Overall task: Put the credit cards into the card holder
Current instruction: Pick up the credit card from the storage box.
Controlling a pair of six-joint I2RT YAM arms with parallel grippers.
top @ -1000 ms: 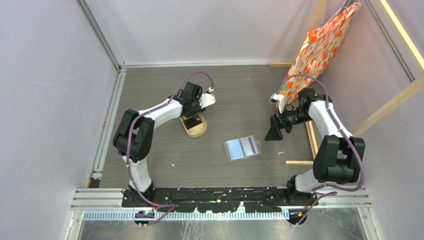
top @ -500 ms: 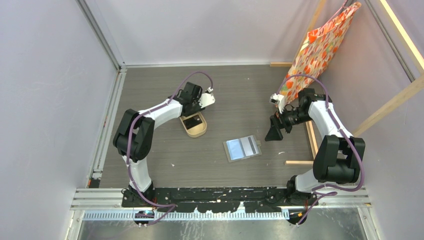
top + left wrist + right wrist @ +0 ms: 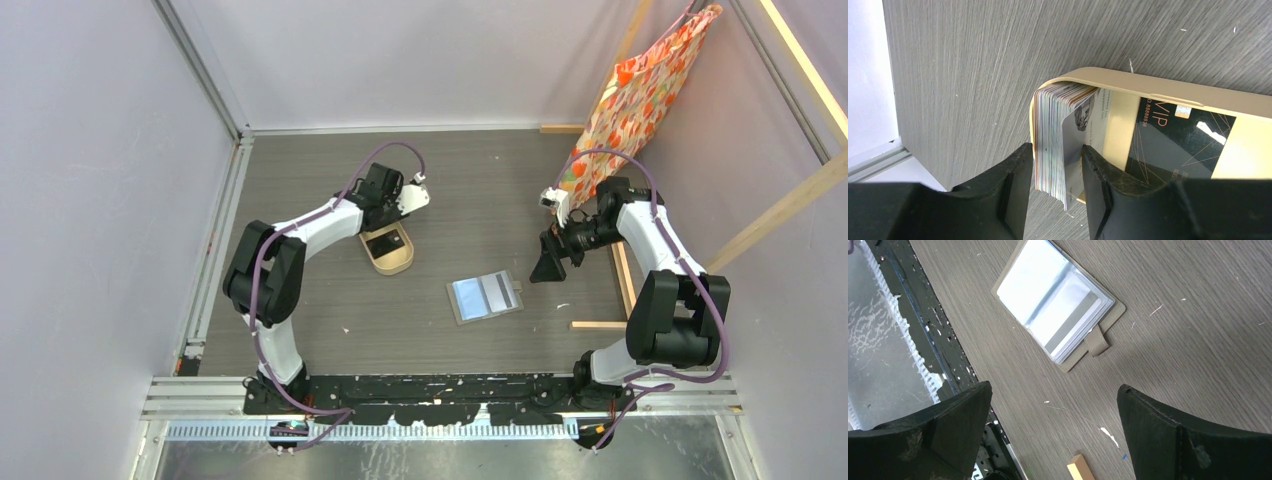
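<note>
Left gripper (image 3: 1057,192): its two black fingers (image 3: 1015,195) stand on either side of a stack of credit cards (image 3: 1050,130), with next to no gap on either side. Whether they are pressing on the stack cannot be told.
Stack: many thin cards on edge, packed against the rounded end of the tan tray (image 3: 1158,92). The innermost, pale card leans off towards the right-hand finger.
Tray contents: besides the stack, a black card (image 3: 1178,145) with pale line art and "VIP" lettering lies flat on the tray floor.
Tray position: on the grey table (image 3: 450,180), left of centre, under the left wrist in the top view.
Right gripper (image 3: 1053,387): jaws spread wide with nothing between them, hanging over bare table just beside the card holder (image 3: 1058,305).
Card holder: lies opened flat near the middle of the table, well apart from the tray, with its clear sleeves (image 3: 1030,282) facing up and its snap tab (image 3: 1096,342) sticking out on the right gripper's side.
Holder contents: a grey band shows through the sleeve nearest the tab. Whether that is a card is unclear.
Cut off: the tray's far end and part of the black card run out of the left wrist view.
Hard to make out: from the top view the stack is hidden under the left gripper (image 3: 385,228).
Edge of scene: a wood piece (image 3: 1080,467) lies on the table below the right gripper.
</note>
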